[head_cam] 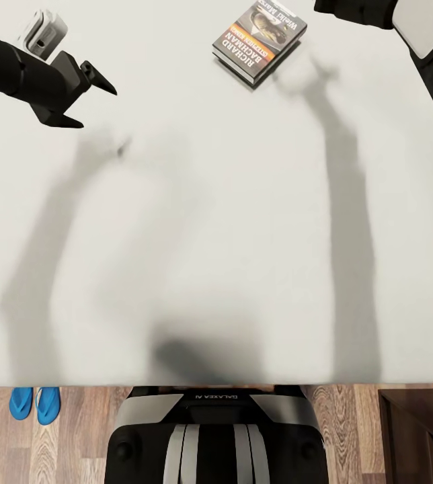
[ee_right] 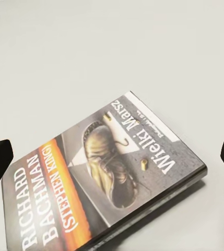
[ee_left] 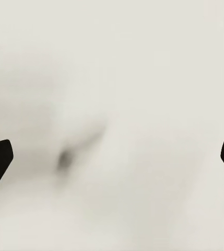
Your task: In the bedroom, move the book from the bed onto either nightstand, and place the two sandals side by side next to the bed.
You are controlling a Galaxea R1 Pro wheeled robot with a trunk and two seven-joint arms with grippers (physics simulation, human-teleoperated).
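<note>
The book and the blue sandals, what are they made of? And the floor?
The book looks like a paperback: printed card cover with a slight sheen, thin paper pages along its edge. The sandals look like matte foam or rubber, flat and evenly bright blue, though they are too small to be sure. The floor looks like wood planks, brown with grain lines.

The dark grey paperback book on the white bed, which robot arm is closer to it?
Right. Its end effector hovers open over the dark grey paperback book; the left end effector is far off across the white bed.
</note>
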